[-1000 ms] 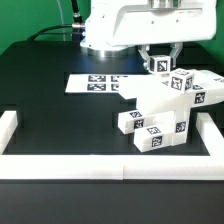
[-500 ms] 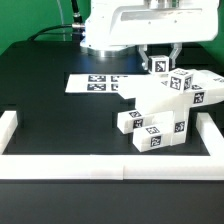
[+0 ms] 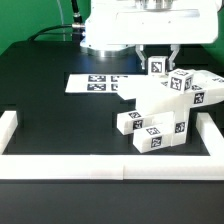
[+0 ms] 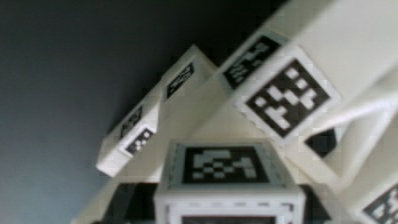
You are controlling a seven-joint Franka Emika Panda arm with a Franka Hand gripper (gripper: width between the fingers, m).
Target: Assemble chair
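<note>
The partly built white chair (image 3: 165, 105) stands at the exterior view's right, made of tagged slabs and blocks. A small tagged white piece (image 3: 158, 67) stands upright at the top back of it. My gripper (image 3: 160, 55) hangs over this piece with a finger on each side, closed on the piece. In the wrist view the piece (image 4: 219, 175) lies between my fingers (image 4: 125, 200). The chair's tagged slabs (image 4: 285, 90) rise beyond it.
The marker board (image 3: 95, 83) lies flat at the exterior view's middle back. A white border rail (image 3: 100, 166) runs along the front, with upright ends at the left (image 3: 8, 128) and right (image 3: 212, 135). The table top is black.
My fingers have stayed closed on the small upright piece. The piece has turned with my gripper, and the chair has stayed nearly in place.
</note>
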